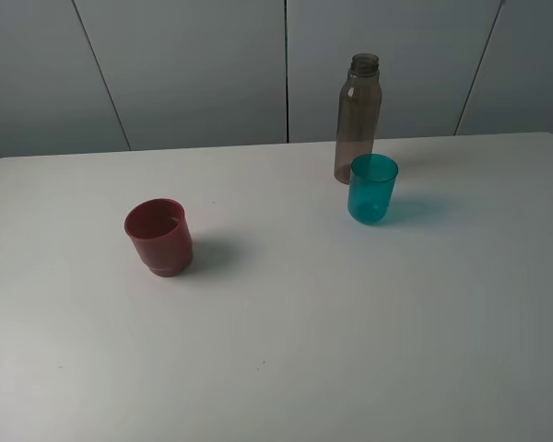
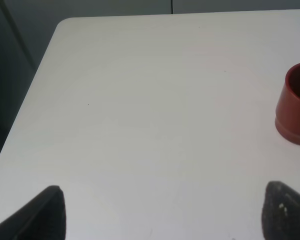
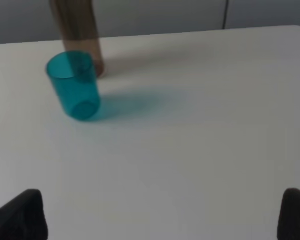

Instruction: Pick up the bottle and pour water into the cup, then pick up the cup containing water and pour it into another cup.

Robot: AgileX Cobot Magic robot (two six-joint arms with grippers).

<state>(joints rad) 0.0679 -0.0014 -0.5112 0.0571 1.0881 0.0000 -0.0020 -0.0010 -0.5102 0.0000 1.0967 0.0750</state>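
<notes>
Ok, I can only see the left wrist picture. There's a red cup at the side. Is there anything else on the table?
Observer: Yes, a teal cup stands upright, well apart from the red cup.
Child: Is there a bottle too?
Observer: A tall grey-brown bottle stands just behind the teal cup, with no cap.
Child: Is the other gripper holding something?
Observer: No. The right gripper is open and empty, facing the teal cup and bottle.
</notes>
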